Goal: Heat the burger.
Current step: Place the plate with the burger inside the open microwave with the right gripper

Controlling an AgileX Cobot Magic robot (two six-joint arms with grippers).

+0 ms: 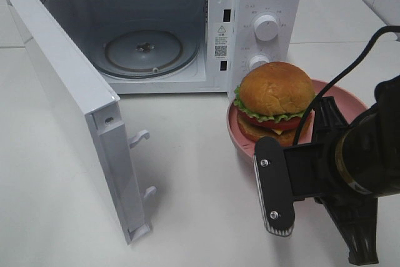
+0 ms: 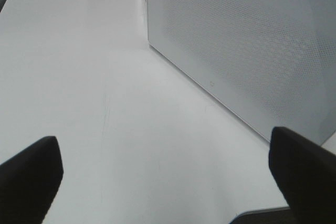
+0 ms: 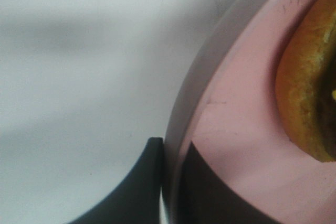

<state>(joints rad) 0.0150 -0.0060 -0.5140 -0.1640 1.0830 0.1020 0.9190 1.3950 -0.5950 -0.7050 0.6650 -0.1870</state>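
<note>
The burger (image 1: 275, 95), with a golden bun, lettuce, tomato and cheese, sits on a pink plate (image 1: 240, 139) held up off the table, in front of the microwave's control panel. My right gripper (image 1: 322, 107) reaches in from the near right and is shut on the plate's rim. The right wrist view shows this closely. My right gripper (image 3: 168, 177) has one dark finger outside the rim and one on the plate (image 3: 241, 129), with the burger (image 3: 310, 93) just beyond. My left gripper (image 2: 168, 182) is open and holds nothing. It hovers over bare table by the outer face of the door (image 2: 252, 40).
The white microwave (image 1: 262, 4) stands at the back with its door (image 1: 69, 104) swung wide open toward the front left. Its glass turntable (image 1: 144, 51) is bare. White table stretches between the door and the plate.
</note>
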